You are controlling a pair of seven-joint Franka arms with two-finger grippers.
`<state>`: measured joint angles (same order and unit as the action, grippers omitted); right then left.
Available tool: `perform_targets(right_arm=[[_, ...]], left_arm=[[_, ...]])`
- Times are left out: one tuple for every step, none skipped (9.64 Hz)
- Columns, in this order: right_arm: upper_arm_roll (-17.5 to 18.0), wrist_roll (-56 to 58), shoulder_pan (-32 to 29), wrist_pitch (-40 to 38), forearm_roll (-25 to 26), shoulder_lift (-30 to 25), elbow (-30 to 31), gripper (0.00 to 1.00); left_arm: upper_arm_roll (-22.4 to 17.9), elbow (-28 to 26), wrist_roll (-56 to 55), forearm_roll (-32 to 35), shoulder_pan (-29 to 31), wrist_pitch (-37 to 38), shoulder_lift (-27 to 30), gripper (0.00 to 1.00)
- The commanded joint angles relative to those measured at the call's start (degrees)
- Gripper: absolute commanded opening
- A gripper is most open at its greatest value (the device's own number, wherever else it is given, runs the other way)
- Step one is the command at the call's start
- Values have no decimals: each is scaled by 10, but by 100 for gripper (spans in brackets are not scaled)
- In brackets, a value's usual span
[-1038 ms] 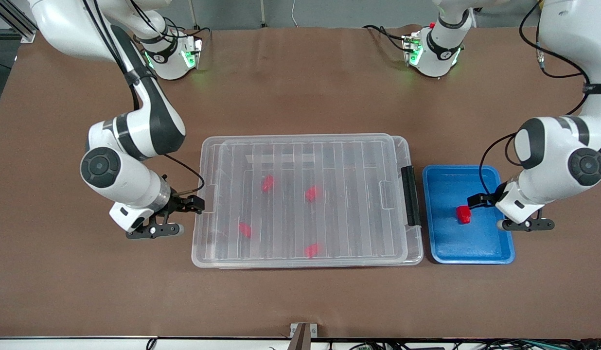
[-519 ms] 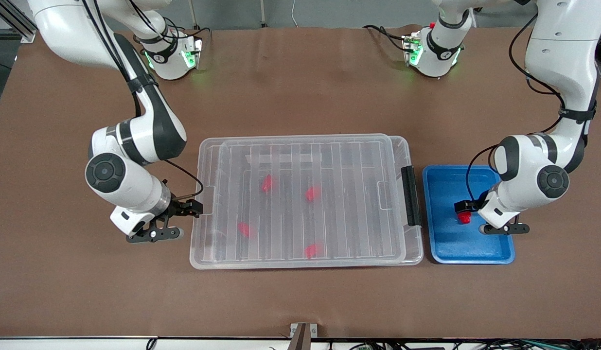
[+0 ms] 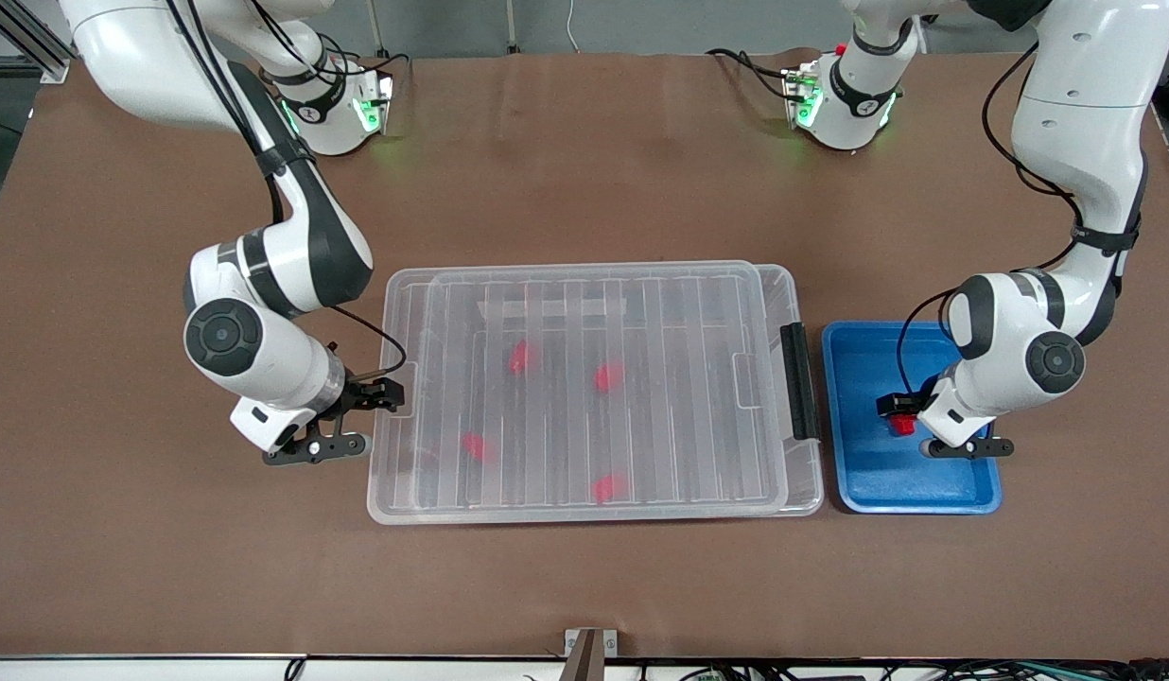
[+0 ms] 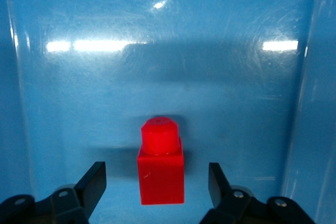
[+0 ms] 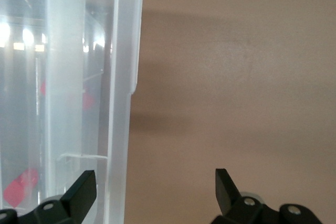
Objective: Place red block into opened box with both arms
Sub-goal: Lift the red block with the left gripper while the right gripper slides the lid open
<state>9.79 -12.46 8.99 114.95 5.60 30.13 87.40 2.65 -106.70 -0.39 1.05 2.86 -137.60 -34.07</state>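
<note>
A red block (image 3: 903,425) stands on the floor of the blue tray (image 3: 868,478). My left gripper (image 3: 897,414) is low over it. In the left wrist view the red block (image 4: 160,169) sits between the open fingers (image 4: 94,182), with a gap on each side. The clear box (image 3: 584,512) lies mid-table with its ribbed lid (image 3: 594,312) on top. Several red blocks (image 3: 519,357) show through the lid. My right gripper (image 3: 384,392) is open at the box's short end toward the right arm. In the right wrist view the lid's edge (image 5: 123,103) runs between the fingers, close to one fingertip (image 5: 84,187).
The box's black handle (image 3: 798,380) faces the blue tray, with a narrow gap between the two. Brown table (image 3: 584,586) surrounds both. The arm bases (image 3: 334,109) stand along the edge farthest from the front camera.
My left arm swung in and lowered, so the block now sits between its narrowing fingers. My right gripper crept toward the box's end. The lid's edge there shifted slightly.
</note>
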Motion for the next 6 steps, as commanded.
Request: perform_targets(right_arm=[[7, -3, -12, 7, 18, 5, -4, 100], [7, 0, -25, 7, 18, 5, -4, 100], [5, 2, -30, 8, 22, 5, -4, 100], [4, 5, -34, 7, 40, 5, -4, 100], [3, 10, -37, 7, 43, 5, -3, 100], [2, 30, -46, 5, 43, 5, -3, 100]], left_arm=[[0, -7, -3, -3, -2, -20, -14, 13], [0, -8, -4, -2, -3, -28, -17, 1], [0, -7, -4, -2, -3, -28, -18, 0], [0, -8, -2, -2, -1, -27, -13, 0], [0, -11, -3, -2, 0, -19, 7, 0], [1, -17, -5, -2, 0, 0, 45, 0]])
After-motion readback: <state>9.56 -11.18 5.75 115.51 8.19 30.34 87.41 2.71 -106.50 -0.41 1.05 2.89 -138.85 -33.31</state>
